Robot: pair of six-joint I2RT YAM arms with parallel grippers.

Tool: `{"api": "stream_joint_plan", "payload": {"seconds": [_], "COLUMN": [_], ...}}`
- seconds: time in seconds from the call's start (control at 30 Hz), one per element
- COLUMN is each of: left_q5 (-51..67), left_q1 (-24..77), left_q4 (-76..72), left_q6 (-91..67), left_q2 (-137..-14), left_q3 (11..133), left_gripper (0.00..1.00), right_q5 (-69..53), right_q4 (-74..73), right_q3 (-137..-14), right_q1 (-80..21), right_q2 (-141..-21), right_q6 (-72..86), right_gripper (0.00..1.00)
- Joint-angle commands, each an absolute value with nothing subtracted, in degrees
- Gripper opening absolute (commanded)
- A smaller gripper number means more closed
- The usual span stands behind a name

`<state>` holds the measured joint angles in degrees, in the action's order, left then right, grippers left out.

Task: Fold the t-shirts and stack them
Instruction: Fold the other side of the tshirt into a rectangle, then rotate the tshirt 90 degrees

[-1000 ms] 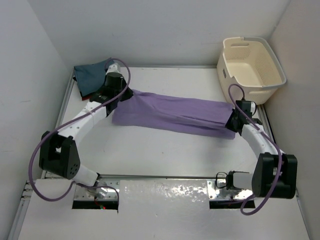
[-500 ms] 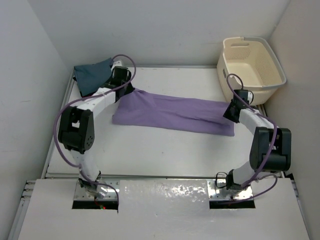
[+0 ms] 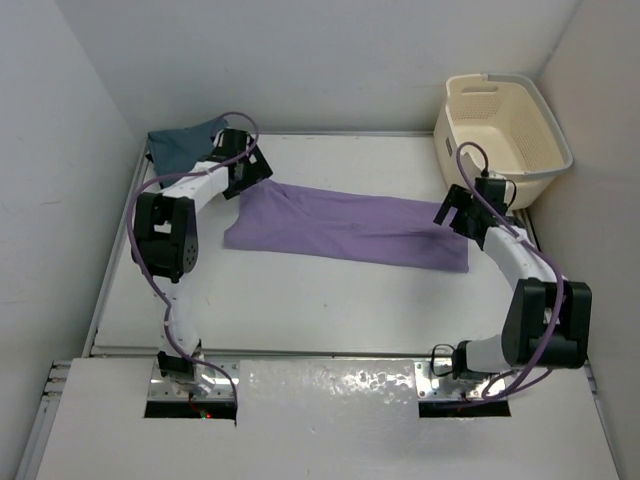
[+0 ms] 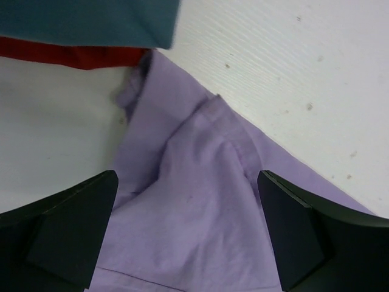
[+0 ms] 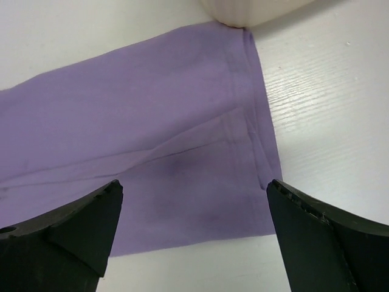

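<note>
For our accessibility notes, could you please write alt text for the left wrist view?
A rumpled lavender t-shirt lies on the white table beneath the open left gripper. At top left, a slate-blue shirt overlaps a red shirt.

Setting: robot laboratory test cell. Evidence: plain white panel walls [image 3: 330, 60] closing in a white table [image 3: 330, 300] on three sides; left arm [image 3: 165, 235] and right arm [image 3: 545, 320] bolted to a metal plate [image 3: 330, 385] at bottom of frame; exposed purple cables [image 3: 459, 165]; cream tub [image 3: 505, 125] upper right.
</note>
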<state>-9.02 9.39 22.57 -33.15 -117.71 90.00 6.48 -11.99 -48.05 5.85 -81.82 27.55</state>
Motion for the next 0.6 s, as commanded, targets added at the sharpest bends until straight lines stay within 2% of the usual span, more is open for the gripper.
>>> {"api": "stream_joint_plan", "payload": {"seconds": [0.0, 0.1, 0.3, 0.57], "left_q5": [-3.7, -2.29, -0.62, 5.27], "left_q1": [9.84, 10.37, 13.53, 14.85], "left_q4": [19.17, 18.37, 16.7, 15.82], "left_q6": [-33.66, -33.58, -33.4, -33.4], "left_q2": [-114.09, -112.15, -110.92, -123.12], "left_q3": [90.63, 88.34, 82.28, 86.74], "left_gripper": [1.0, 1.0, 1.0, 1.0], "right_q5": [0.98, 0.35, -2.99, -2.29], "right_q4": [-8.89, -8.17, -5.64, -4.3], "right_q3": [-45.53, -44.74, -48.68, -54.75], "right_q1": [5.1, 3.35, 1.32, 1.05], "right_q2": [-78.23, -78.57, -87.79, -102.65], "right_q6": [24.44, 22.95, 22.5, 21.88], "right_gripper": [0.99, 0.99, 0.99, 0.99]}}
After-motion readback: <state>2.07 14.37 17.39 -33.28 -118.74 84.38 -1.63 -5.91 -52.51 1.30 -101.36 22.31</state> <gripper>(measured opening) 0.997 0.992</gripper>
